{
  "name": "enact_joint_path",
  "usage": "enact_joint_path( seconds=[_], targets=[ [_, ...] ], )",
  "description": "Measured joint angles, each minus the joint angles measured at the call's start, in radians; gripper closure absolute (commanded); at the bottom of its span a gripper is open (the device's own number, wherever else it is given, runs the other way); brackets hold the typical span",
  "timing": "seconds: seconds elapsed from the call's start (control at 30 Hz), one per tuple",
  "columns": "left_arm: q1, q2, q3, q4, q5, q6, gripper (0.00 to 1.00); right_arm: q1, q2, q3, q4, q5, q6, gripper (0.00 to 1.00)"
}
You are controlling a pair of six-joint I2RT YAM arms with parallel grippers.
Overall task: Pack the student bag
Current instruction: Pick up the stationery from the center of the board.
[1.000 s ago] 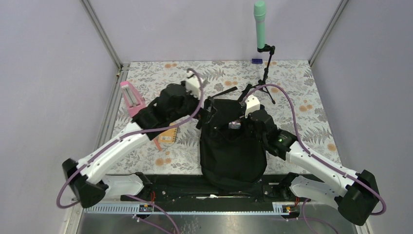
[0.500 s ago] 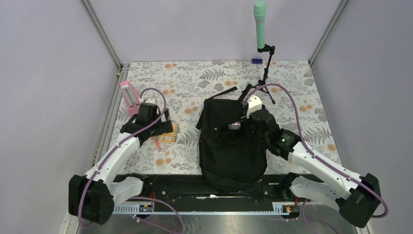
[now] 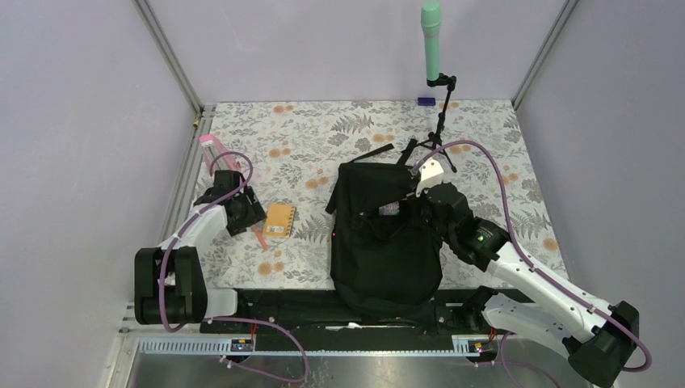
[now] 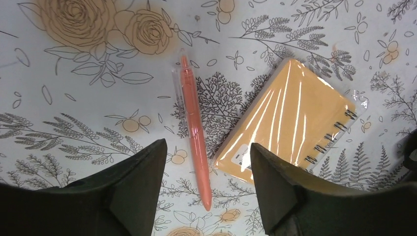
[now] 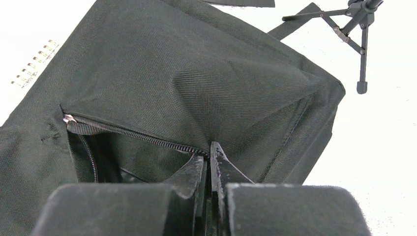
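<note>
The student bag (image 3: pixel 386 242), a big black backpack, lies in the middle of the table; it fills the right wrist view (image 5: pixel 187 78). My right gripper (image 3: pixel 401 208) is shut on the bag's fabric at the zipper edge (image 5: pixel 208 153) and holds the opening apart. My left gripper (image 3: pixel 252 217) is open and empty, low over the table at the left. An orange pen (image 4: pixel 194 129) lies between its fingers, and an orange spiral notebook (image 4: pixel 290 123) in clear wrap lies just right of the pen. Both also show in the top view, pen (image 3: pixel 260 236) and notebook (image 3: pixel 279 219).
A pink object (image 3: pixel 218 158) stands at the left edge behind the left gripper. A green microphone on a black tripod (image 3: pixel 436 81) stands at the back right, its legs near the bag's top (image 5: pixel 361 44). Bag straps (image 3: pixel 371 153) trail toward the back.
My left arm has pulled back from the bag's top to the left and come down over the pen and notebook. My right gripper has stayed shut on the bag's edge.
</note>
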Motion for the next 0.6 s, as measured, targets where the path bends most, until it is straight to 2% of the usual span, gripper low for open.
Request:
enact_joint_path(
  seconds=[0.17, 0.6],
  targets=[
    [0.005, 0.011, 0.0, 0.012, 0.023, -0.006, 0.49, 0.0, -0.005, 0.0, -0.001, 0.0, 0.005, 0.98],
    [0.01, 0.038, 0.0, 0.014, 0.023, -0.01, 0.64, 0.0, -0.006, 0.0, -0.001, -0.005, 0.01, 0.98]
  ],
)
